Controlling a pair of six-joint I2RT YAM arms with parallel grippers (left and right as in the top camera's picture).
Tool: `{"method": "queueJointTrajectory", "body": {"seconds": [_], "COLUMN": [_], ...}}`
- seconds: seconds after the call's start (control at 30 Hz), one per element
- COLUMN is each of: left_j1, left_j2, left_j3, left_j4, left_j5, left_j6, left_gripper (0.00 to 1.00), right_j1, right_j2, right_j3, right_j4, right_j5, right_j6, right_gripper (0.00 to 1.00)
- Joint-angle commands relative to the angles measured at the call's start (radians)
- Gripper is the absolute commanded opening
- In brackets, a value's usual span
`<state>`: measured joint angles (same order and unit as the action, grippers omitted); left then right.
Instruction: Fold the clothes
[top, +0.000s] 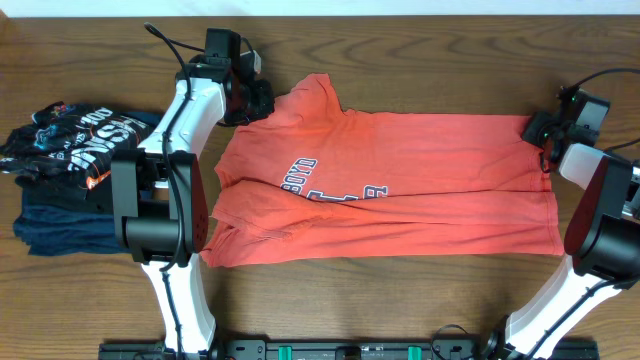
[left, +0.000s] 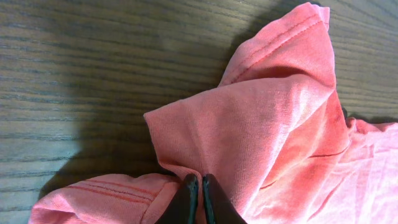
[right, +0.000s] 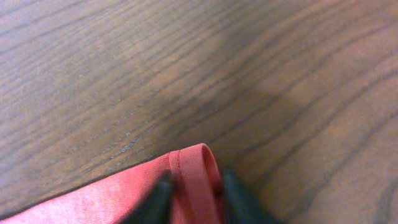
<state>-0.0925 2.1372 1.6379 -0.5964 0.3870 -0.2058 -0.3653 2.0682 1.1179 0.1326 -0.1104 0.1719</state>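
Note:
The clothes, an orange-red T-shirt (top: 400, 170) with white lettering, lie across the table's middle with the near half folded over. At its far left sleeve, my left gripper (top: 260, 100) is shut on a raised peak of the fabric. In the left wrist view its fingers (left: 199, 186) pinch the cloth (left: 273, 124) tightly together. My right gripper (top: 545, 150) is at the shirt's far right hem corner. The right wrist view shows a rolled fold of hem (right: 194, 165) between its blurred fingers (right: 196, 196), which are still closing on it.
A stack of dark folded garments (top: 65, 175) with white print sits at the left edge, beside the left arm's base (top: 150, 215). The right arm's base (top: 605, 225) stands at the right. Bare wooden table (top: 420, 50) shows beyond the shirt.

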Motion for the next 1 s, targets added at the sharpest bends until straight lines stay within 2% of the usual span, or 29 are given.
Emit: {"method": "queueJointTrajectory", "body": {"seconds": [0.0, 0.03, 0.07, 0.27, 0.57, 0.97], "left_j1": [0.001, 0.001, 0.001, 0.002, 0.005, 0.042], "left_j2": [-0.019, -0.019, -0.019, -0.020, -0.087, -0.244], "left_j3": [0.022, 0.022, 0.022, 0.022, 0.022, 0.022], "left_j4": [-0.002, -0.003, -0.005, -0.005, -0.037, -0.299], "left_j5": [0.006, 0.006, 0.006, 0.006, 0.006, 0.006], "left_j6": [0.002, 0.002, 0.002, 0.002, 0.003, 0.003], "left_gripper": [0.06, 0.06, 0.06, 0.06, 0.06, 0.06], "right_j1": [0.006, 0.006, 0.006, 0.003, -0.039, -0.068], "right_j2": [0.027, 0.027, 0.026, -0.004, -0.198, -0.463], "right_j3": [0.002, 0.002, 0.002, 0.005, 0.022, 0.022], "right_j4": [-0.013, -0.015, -0.017, -0.061, -0.227, -0.584], "right_j5": [0.003, 0.003, 0.007, 0.047, 0.104, 0.106], "right_j6": [-0.002, -0.001, -0.001, 0.007, 0.006, 0.006], "right_gripper": [0.08, 0.02, 0.01, 0.01, 0.01, 0.01]}}
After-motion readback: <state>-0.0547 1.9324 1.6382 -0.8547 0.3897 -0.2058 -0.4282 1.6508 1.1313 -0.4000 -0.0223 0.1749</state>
